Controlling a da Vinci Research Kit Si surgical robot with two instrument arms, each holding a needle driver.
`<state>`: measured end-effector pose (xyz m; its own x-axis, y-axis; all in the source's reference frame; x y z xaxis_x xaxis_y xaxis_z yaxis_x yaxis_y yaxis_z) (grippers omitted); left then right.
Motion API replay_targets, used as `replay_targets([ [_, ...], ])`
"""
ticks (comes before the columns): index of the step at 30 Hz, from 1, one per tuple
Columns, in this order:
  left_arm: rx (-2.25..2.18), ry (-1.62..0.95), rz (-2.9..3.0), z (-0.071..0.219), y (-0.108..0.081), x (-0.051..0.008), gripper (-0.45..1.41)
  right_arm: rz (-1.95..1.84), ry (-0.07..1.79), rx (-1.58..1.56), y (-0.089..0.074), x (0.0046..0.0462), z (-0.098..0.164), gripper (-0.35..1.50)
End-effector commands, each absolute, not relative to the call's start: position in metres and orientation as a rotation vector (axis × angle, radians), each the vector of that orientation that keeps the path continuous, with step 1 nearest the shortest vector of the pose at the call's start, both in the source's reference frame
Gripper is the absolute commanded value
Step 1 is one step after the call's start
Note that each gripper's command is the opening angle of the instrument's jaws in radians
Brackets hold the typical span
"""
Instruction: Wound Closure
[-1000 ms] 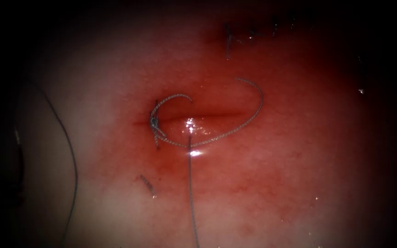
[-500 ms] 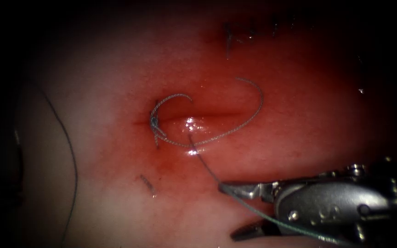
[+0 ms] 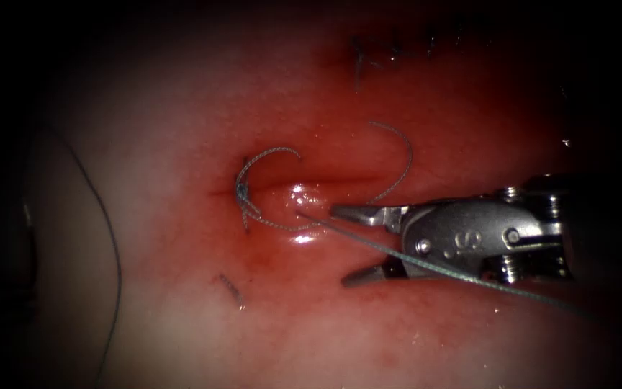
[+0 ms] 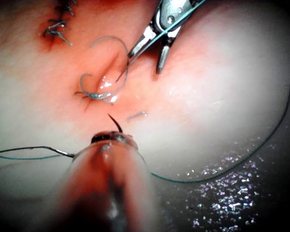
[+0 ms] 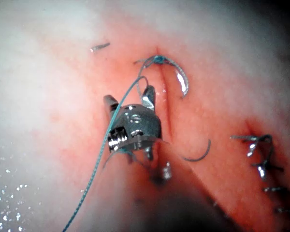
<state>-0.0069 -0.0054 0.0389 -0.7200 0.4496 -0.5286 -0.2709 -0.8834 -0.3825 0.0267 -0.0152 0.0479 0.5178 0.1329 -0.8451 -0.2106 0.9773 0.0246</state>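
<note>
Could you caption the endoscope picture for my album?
Right end effector, open, beside a knotted stitch on the tissue's cut.

I see darkness ringing my endoscope view; a wet, pale tissue pad (image 4: 241, 193) glints with specks under strong light from above.

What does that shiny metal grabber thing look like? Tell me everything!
The right arm's tool is shiny grey metal with two thin pointed jaws, spread open and holding nothing. It reaches in from the right, hovering over the tissue just below the cut. A blue-green thread runs across its body.
</note>
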Motion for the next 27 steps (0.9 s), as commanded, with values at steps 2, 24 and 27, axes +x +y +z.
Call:
replay_targets([
  [2, -0.891, -0.394, 2.57, 0.0396, -0.0055, -0.0075, -0.45, 0.245, 1.005, -0.073, -0.0151, 0.0279, 0.0494, 1.43],
  [24, -0.89, -0.398, 2.571, 0.0396, -0.0056, -0.0075, -0.45, 0.349, 1.006, -0.014, -0.015, 0.0298, 0.0516, -0.35],
  [27, -0.89, -0.398, 2.572, 0.0396, -0.0056, -0.0075, -0.45, 0.334, 0.982, -0.023, -0.0149, 0.0298, 0.0516, -0.35],
])
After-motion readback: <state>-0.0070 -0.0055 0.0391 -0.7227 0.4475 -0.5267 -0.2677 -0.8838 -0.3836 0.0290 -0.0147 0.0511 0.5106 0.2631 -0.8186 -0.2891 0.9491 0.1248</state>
